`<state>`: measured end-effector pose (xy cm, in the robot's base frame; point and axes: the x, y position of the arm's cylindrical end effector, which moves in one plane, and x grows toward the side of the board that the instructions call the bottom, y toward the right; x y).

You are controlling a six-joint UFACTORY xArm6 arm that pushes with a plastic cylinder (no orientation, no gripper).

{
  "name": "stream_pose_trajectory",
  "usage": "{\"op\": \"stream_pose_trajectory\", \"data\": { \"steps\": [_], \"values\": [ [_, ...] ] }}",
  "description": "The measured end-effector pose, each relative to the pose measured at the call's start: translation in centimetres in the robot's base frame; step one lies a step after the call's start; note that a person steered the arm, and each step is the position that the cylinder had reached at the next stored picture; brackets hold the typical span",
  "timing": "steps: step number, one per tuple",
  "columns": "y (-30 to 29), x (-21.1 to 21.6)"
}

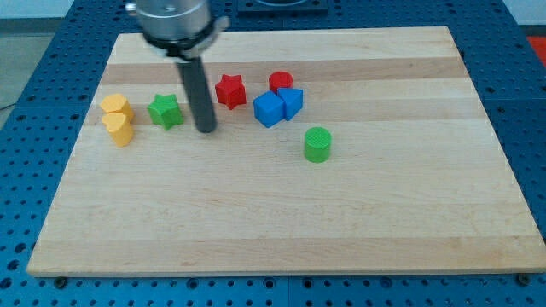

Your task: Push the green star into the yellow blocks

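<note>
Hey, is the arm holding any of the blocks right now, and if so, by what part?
Nothing is held. My tip rests on the board just to the view's right of the green star, with a small gap between them.

Wooden board on blue pegboard

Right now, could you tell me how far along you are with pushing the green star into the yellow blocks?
Done: my tip stands just to the view's right of the green star, on the side away from the yellow blocks. In hand: it is not touching the star. Left: a gap of bare board separates star and yellow blocks, so the push toward the view's left remains.
</note>
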<state>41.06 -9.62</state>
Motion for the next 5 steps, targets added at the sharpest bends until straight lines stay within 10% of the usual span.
{"op": "stream_pose_trajectory", "data": {
  "steps": [5],
  "values": [
    [-6.4, -2.4]
  ]
}}
